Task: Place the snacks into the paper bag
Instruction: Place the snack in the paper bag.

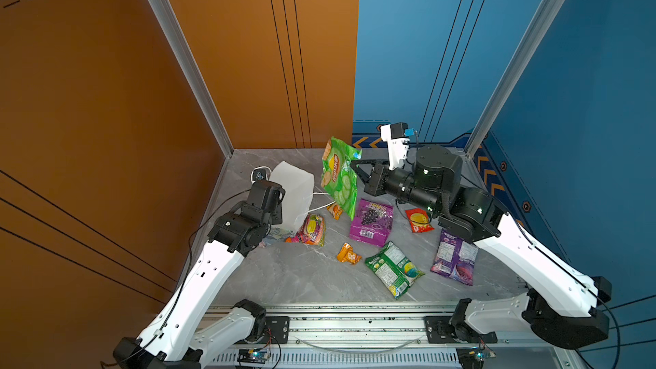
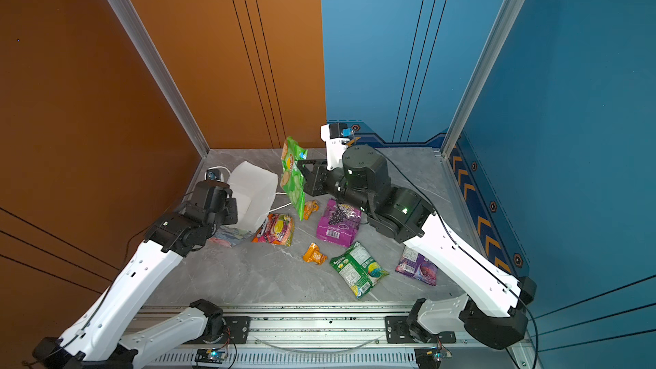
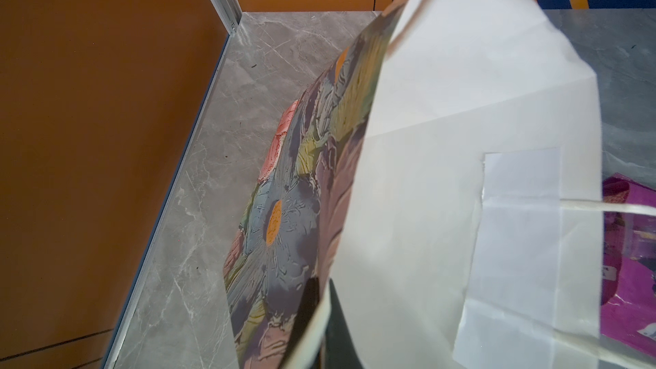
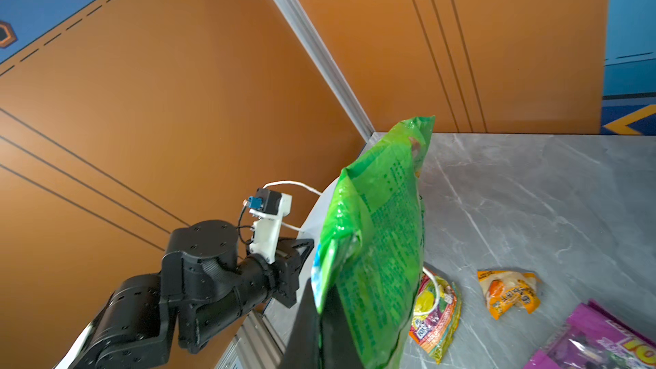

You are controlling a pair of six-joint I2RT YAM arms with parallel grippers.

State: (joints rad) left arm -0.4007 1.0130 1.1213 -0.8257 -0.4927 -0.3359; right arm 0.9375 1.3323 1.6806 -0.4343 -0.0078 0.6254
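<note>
Paper bag (image 1: 295, 186) stands at about ten o'clock on the surface (image 1: 301, 278), taking the far wall as twelve in both top views. It leans, with its white inside turned up toward the camera head. My left tool (image 3: 323, 298) is closed on the bag's wall. In the left wrist view one dark finger lies on the flowered outside and the other on the white inside, with the paper pinched between them. In the top views the arm's own wrist hides that tool.

My right tool (image 1: 355, 166) is clamped on the edge of the big green chips packet (image 1: 339, 179), near its upper corner. The packet hangs clear of the surface, just at the three o'clock side of the bag's mouth and not inside it. A white cord handle (image 1: 321, 194) reaches from the bag toward the packet's lower half.

The others lie on the surface. A multicoloured packet (image 1: 312, 230) is just beside the bag at its five o'clock. A small orange packet (image 1: 334, 210) lies by the chips packet's lower end, and a second orange packet (image 1: 349, 253) is near the middle. The magenta grape pouch (image 1: 371, 221) lies at centre, with the red packet (image 1: 419, 220) at its three o'clock, beside my right arm. The green packet (image 1: 394, 268) is at five o'clock and the purple packet (image 1: 454, 255) at four.
</note>
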